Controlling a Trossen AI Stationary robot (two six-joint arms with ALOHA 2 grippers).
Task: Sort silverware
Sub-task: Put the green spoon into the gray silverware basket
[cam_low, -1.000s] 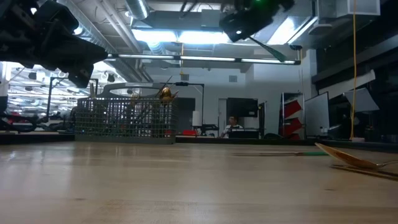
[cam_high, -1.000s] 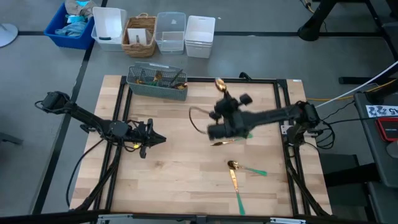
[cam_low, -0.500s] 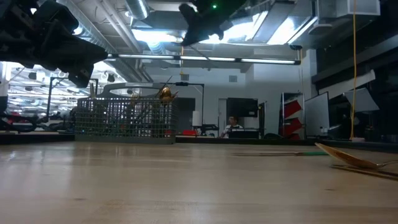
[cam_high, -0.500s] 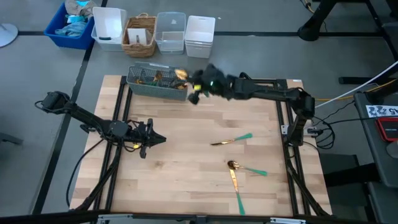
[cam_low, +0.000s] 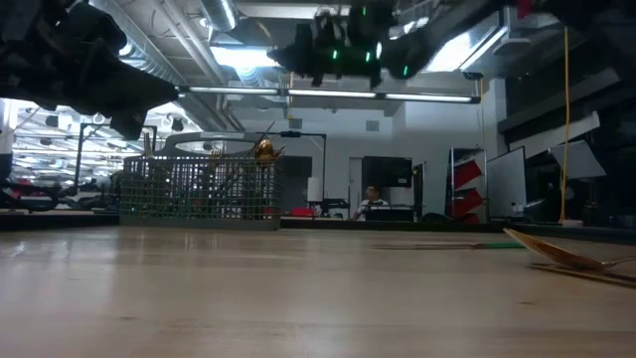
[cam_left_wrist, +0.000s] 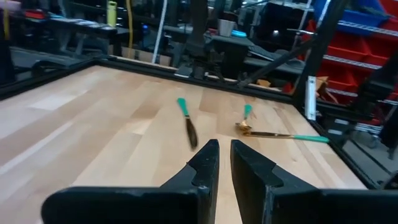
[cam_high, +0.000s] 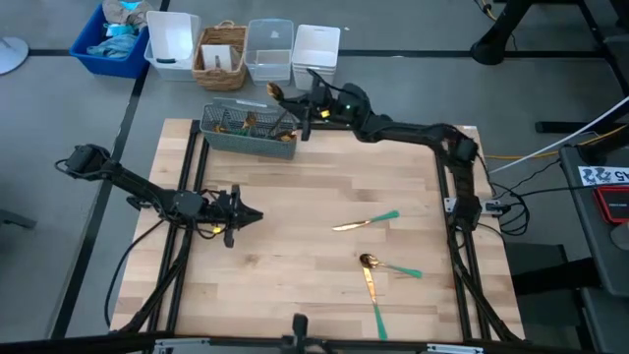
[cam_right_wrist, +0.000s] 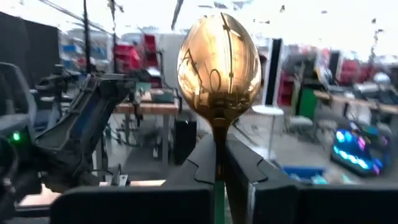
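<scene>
Spoon over caddy; three pieces left.
We see right tool (cam_high: 300,116) clamping a gold spoon (cam_right_wrist: 218,65) above the far wire caddy (cam_high: 248,132); left tool (cam_left_wrist: 224,163) narrow, empty; three utensils (cam_high: 368,221) remain on table (cam_high: 295,256).

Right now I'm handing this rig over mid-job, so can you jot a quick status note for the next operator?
Right gripper: shut on a spoon, raised by the wire basket's right end.
Left gripper: holds nothing, waiting over the table's left half.
Done: several pieces already in the basket.
Left: drop this spoon in, then three pieces on the table: one with a green handle, another spoon, a third.
</scene>
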